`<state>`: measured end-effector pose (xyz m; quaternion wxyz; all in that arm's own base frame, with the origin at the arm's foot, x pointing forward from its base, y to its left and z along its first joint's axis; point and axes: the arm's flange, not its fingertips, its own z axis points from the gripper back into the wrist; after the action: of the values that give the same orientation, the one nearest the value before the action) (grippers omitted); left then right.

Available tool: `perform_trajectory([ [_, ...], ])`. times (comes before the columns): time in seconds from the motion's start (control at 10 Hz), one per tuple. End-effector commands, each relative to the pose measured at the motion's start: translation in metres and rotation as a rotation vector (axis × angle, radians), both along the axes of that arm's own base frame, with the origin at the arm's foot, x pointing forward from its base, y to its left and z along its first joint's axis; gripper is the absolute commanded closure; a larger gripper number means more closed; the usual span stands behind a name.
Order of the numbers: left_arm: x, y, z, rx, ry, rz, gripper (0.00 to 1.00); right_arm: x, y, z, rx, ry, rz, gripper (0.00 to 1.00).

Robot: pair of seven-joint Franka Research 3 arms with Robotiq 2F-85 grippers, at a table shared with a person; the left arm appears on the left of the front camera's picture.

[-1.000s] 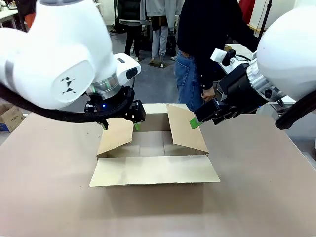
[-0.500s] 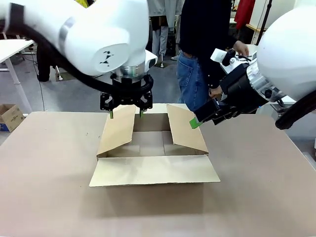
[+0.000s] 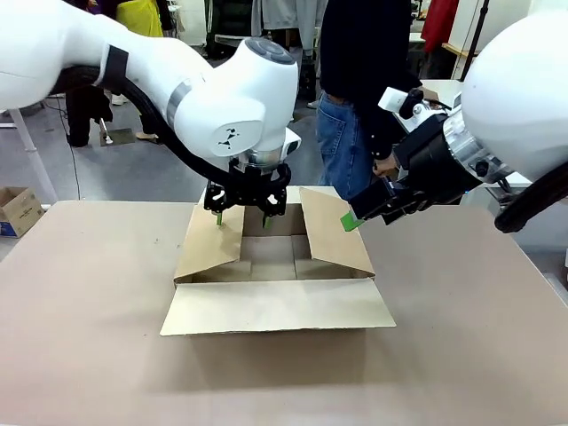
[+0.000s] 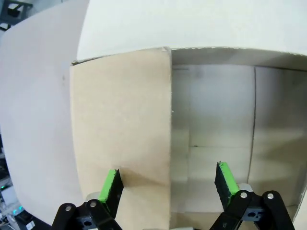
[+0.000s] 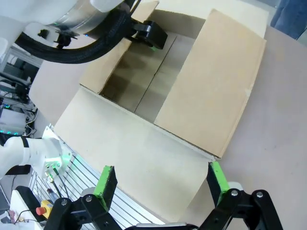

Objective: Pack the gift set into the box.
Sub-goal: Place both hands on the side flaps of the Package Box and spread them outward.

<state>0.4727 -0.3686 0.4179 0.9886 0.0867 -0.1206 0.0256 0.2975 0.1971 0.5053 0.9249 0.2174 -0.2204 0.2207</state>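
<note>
Cardboard looked light, stiff; centre frame, left gripper (image 3: 241,216) held fingers spread astride the left flap (image 3: 211,241) of the box (image 3: 275,306), seemingly the natural hold.

1. The left arm (image 3: 240,98) has swung in from the picture's left edge toward the middle. A second ago its big white link covered the upper left corner; now its rounded joint sits just above the box (image 3: 275,306).
2. The left gripper (image 3: 242,216) has shifted to the right. It has moved from above the left flap (image 3: 209,244) to the flap's inner edge, and sits lower than half a second ago.
3. Its open fingers now point down at a slight tilt. In the left wrist view, one green pad (image 4: 111,184) is over the flap and the other is over the box's opening.
4. The left flap's top edge stands lower than half a second ago.
</note>
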Motion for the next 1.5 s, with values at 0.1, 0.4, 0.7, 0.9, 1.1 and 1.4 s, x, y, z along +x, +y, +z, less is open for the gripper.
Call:
perform_trajectory([
  [0.1, 0.0, 0.014, 0.012, 0.054, -0.027, -0.012, 0.0, 0.001, -0.004, 0.004, 0.002, -0.006, 0.023, 0.0],
  [0.4, -0.003, 0.022, 0.009, 0.182, -0.052, 0.029, 0.0, 0.001, -0.004, 0.004, 0.002, -0.006, 0.023, 0.0],
  [0.7, -0.003, 0.026, 0.013, 0.208, -0.048, 0.01, 0.0, 0.001, -0.004, 0.004, 0.002, -0.006, 0.023, 0.0],
  [0.9, -0.008, 0.031, 0.022, 0.198, -0.071, 0.015, 0.0, 0.001, -0.004, 0.004, 0.002, -0.006, 0.023, 0.0],
  [1.1, -0.019, 0.04, 0.033, 0.226, -0.106, 0.014, 0.0, 0.001, -0.004, 0.004, 0.002, -0.006, 0.023, 0.0],
  [1.4, -0.036, 0.066, 0.062, 0.234, -0.154, -0.016, 0.0, 0.001, -0.004, 0.004, 0.002, -0.006, 0.023, 0.0],
])
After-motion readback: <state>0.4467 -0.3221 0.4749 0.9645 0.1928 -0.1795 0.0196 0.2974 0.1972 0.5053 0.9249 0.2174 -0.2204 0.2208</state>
